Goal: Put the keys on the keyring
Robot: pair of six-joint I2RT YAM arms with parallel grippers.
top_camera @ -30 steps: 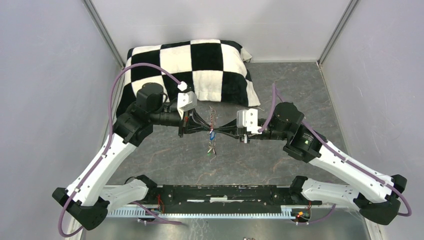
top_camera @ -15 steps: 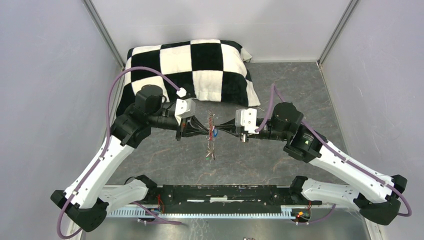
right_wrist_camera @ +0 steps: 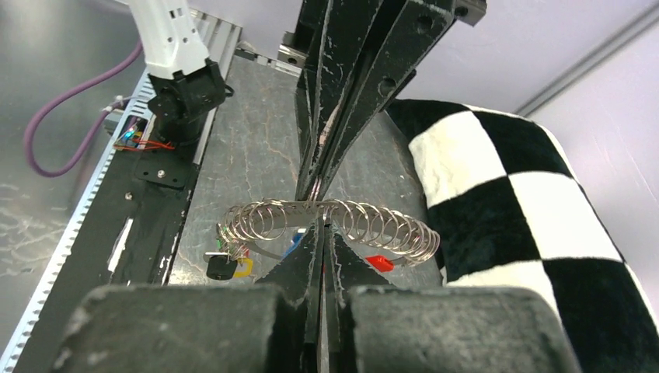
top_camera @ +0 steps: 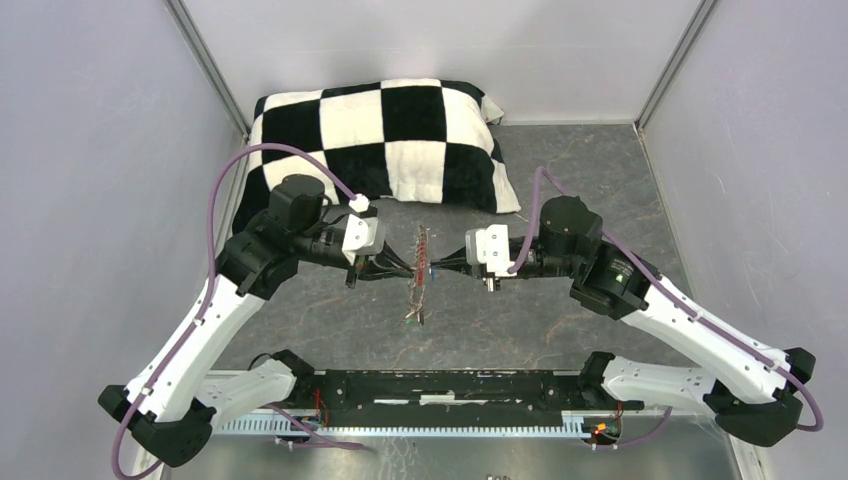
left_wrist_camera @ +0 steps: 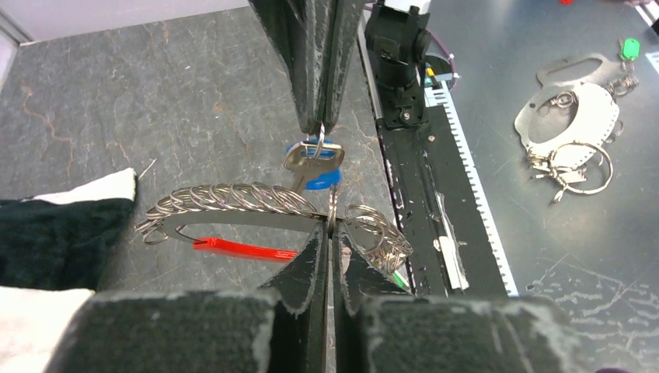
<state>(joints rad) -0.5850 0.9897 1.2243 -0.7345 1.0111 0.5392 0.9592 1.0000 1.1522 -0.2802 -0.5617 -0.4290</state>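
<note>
The keyring (top_camera: 418, 275), a long row of silvery coils, is held between the two arms just on the near side of the checkered cushion (top_camera: 385, 135). One end points toward the cushion and the other away from it. The left gripper (left_wrist_camera: 329, 233) has its jaws pressed together on the keyring's wire about midway along. The right gripper (left_wrist_camera: 320, 126) reaches in from the opposite side, its jaws closed on the small loop of the blue-tagged key (left_wrist_camera: 315, 162), which sits right against the coils. A red tag (left_wrist_camera: 242, 249) dangles from the half nearer the cushion. A yellow tag (right_wrist_camera: 244, 268) and a green tag (left_wrist_camera: 397, 277) hang at the end farthest from the cushion. The dark grey tabletop (top_camera: 560, 330) lies beneath.
</note>
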